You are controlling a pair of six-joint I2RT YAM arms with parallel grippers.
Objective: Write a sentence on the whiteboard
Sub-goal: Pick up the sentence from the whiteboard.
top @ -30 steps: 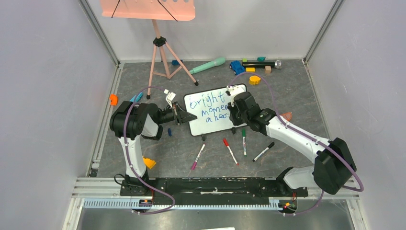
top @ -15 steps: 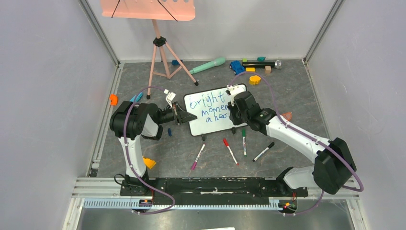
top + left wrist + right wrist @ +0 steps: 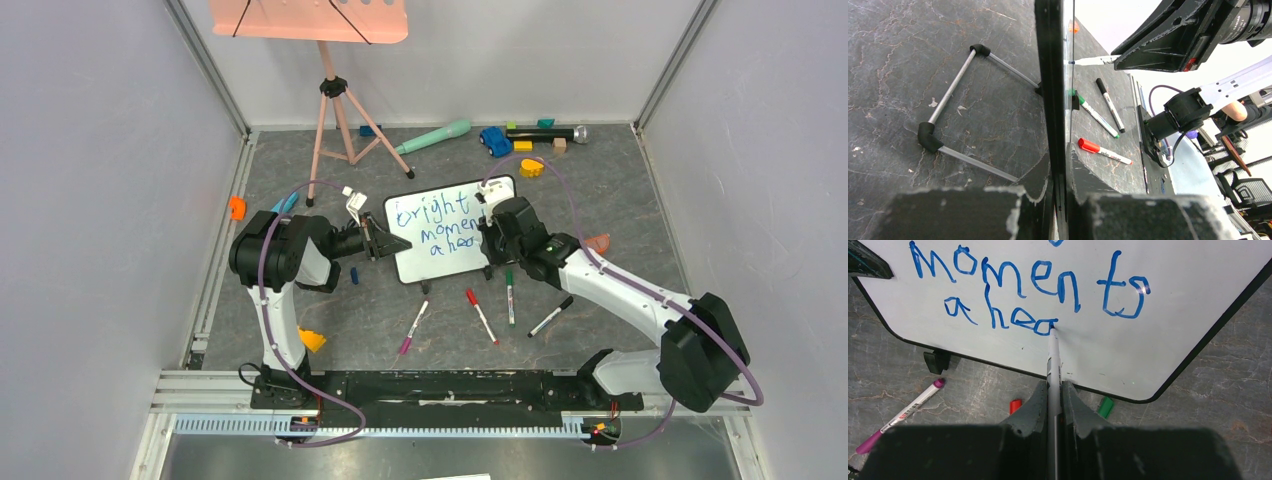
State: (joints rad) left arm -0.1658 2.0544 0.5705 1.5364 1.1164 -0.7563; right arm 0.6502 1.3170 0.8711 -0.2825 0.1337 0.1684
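The whiteboard [image 3: 447, 228] stands tilted on the grey floor and also fills the top of the right wrist view [image 3: 1168, 340]. The blue sentence [image 3: 440, 227] reads "bright", "moments" and "ahea" [image 3: 998, 314]. My left gripper [image 3: 392, 243] is shut on the board's left edge, seen edge-on in the left wrist view [image 3: 1050, 100]. My right gripper [image 3: 1053, 390] is shut on a blue marker [image 3: 1052, 360]. The marker's tip touches the board at the end of "ahea". In the top view the right gripper [image 3: 495, 232] covers the board's right part.
Purple [image 3: 413, 327], red [image 3: 481, 316], green [image 3: 509, 294] and black [image 3: 551, 316] markers lie in front of the board. A salmon music stand [image 3: 330, 100] stands at the back left. Toys [image 3: 520, 140] lie along the back. An orange piece [image 3: 312, 340] lies by the left arm.
My right gripper has barely moved, the marker staying on the board. The left arm has not moved.
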